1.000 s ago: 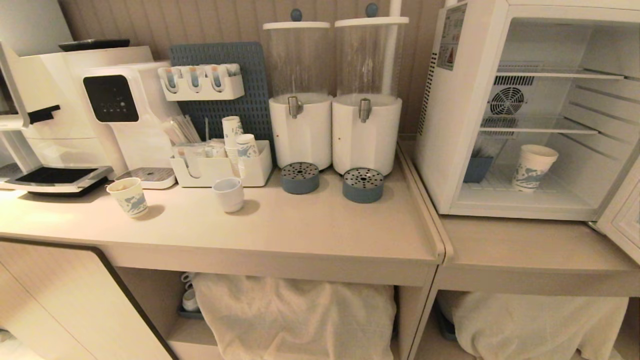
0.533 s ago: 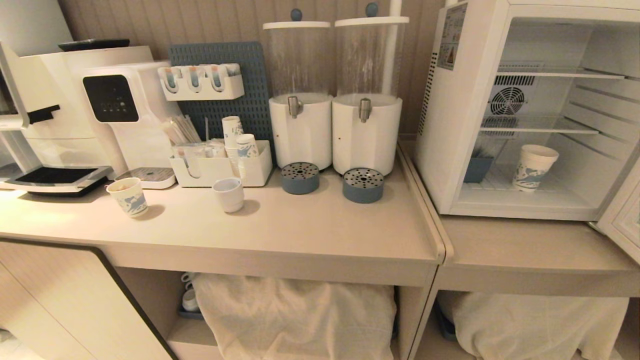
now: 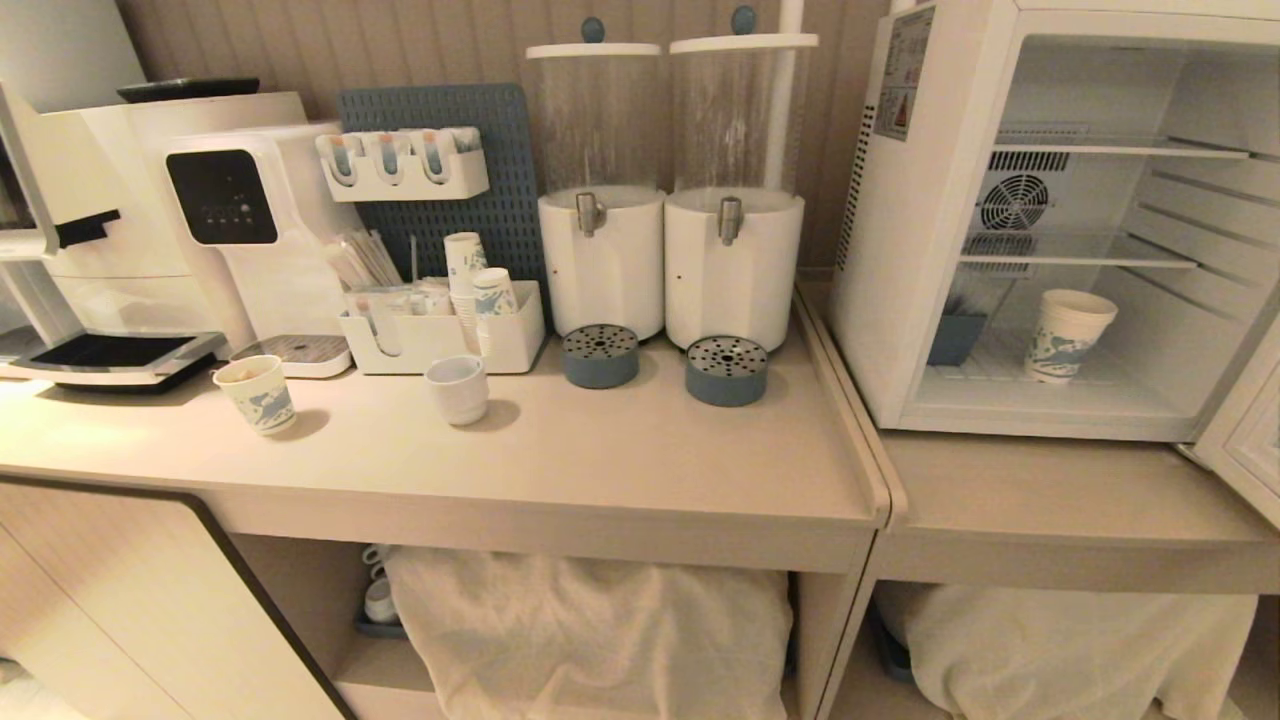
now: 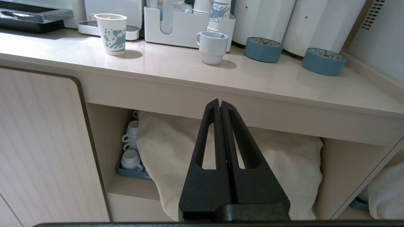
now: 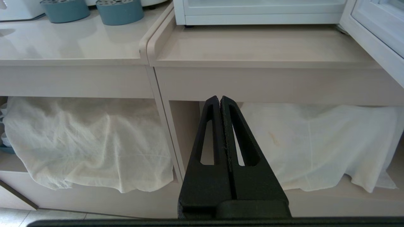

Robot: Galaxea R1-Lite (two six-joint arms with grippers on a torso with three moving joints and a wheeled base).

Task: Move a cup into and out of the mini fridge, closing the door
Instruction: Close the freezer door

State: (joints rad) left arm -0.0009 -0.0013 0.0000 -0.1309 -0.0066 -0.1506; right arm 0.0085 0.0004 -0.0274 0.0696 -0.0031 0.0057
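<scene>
The mini fridge (image 3: 900, 250) stands open on the lower counter at the right. Inside it, the tall white cup (image 3: 1068, 335) with a blue print stands upright on the bottom shelf, below two wire shelves and the rear fan. The door (image 3: 1245, 440) is swung out to the right, and only its pale frame shows at the picture's edge; that frame also shows in the right wrist view (image 5: 375, 34). Neither arm is in the head view. My left gripper (image 4: 220, 102) is shut and empty, low in front of the counter's edge. My right gripper (image 5: 219, 98) is shut and empty, below the fridge's counter.
On the left counter stand a shorter blue-print paper cup (image 3: 256, 393), a plain white cup (image 3: 458, 389), a white organiser (image 3: 440, 335) with stacked cups, two drink dispensers (image 3: 600, 260) and a coffee machine (image 3: 250, 220). White cloths (image 3: 590, 630) cover the open shelves below.
</scene>
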